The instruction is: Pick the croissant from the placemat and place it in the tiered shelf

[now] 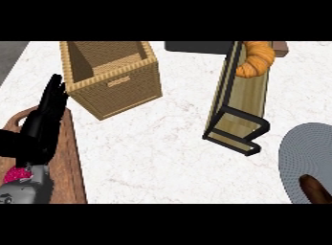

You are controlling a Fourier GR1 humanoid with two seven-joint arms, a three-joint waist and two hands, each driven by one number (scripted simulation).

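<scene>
On the tiered shelf, croissant, far from left hand

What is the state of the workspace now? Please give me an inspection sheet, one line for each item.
Surface: white marbled counter, a dark strip beyond its left edge.
Job's things: croissant lies on the upper end of the tiered shelf, no longer on the grey placemat at the right edge.
Clutter: woven basket at upper left; wooden board at lower left; a pink thing on it, partly hidden; a brown thing on the placemat, too cut off to name.
Hands: left hand open, fingers up, resting over the board; right hand not in view.
Cables: nothing seen.
Surroundings: a dark object behind the shelf's top, unclear.
</scene>
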